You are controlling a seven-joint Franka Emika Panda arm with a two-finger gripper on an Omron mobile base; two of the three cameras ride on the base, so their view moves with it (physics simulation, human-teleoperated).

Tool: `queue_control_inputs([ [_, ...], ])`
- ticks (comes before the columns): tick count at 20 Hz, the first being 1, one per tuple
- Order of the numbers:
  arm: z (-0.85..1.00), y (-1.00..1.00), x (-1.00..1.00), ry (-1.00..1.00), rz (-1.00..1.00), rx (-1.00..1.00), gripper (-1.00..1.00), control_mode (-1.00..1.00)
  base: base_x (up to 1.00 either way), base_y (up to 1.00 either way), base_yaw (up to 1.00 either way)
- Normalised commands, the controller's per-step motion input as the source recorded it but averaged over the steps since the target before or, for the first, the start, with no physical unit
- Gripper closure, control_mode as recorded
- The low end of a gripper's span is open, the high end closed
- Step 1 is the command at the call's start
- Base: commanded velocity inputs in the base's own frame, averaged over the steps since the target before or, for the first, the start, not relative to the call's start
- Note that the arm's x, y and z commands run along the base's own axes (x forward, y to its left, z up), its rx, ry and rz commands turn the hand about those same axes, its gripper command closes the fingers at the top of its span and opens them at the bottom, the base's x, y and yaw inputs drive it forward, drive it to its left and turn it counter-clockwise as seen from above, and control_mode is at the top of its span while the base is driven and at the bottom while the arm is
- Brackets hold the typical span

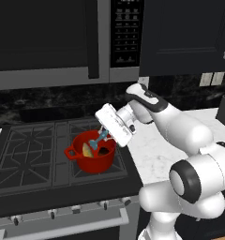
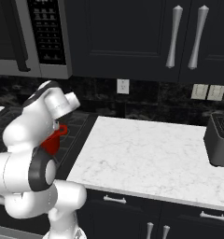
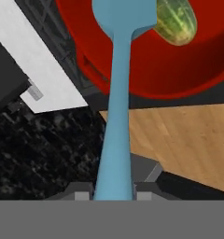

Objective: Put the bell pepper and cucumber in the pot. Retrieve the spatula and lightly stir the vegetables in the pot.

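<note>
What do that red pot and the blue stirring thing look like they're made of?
The pot looks like enamelled metal: glossy, even red with soft highlights, though the render leaves that open. The spatula looks like plastic or silicone: smooth, matte, uniform light blue, no grain or shine. The hand is shut on its handle, blade down in the pot.

Pot (image 2: 52, 141) mostly behind arm in right view
</note>
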Motion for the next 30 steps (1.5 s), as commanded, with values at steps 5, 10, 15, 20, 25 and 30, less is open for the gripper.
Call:
queue_control_inputs([
  [5,-0.06,0.00,0.00,-0.09,0.00,-0.01,1.00,-1.00,0.00,0.00,0.00],
  [10,-0.31,-0.05,0.03,0.02,0.00,0.00,1.00,-1.00,0.00,0.00,0.00],
  [15,-0.36,-0.08,0.15,0.10,0.00,0.00,1.00,-1.00,0.00,0.00,0.00],
  [20,-0.39,-0.01,0.21,0.13,0.00,0.00,1.00,-1.00,0.00,0.00,0.00],
  [25,-0.09,0.00,0.04,0.07,0.05,0.09,1.00,-1.00,0.00,0.00,0.00],
  [30,0.00,0.00,-0.01,0.06,0.11,0.21,1.00,-1.00,0.00,0.00,0.00],
])
